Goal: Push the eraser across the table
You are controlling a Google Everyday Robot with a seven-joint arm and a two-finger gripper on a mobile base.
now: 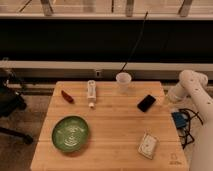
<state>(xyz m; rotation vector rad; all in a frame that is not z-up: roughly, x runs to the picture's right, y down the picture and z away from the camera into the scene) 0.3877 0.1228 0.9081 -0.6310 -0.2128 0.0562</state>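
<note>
The eraser is a small flat black block lying at an angle on the right part of the light wood table, below and to the right of the white cup. My white arm comes in from the right edge. Its gripper sits low at the table's right edge, just right of the eraser and a small gap away from it.
A white oblong remote-like device and a small red item lie at the back left. A green bowl is at the front left and a small packet at the front right. A black chair stands left of the table, and a blue box with cables sits on the floor to the right.
</note>
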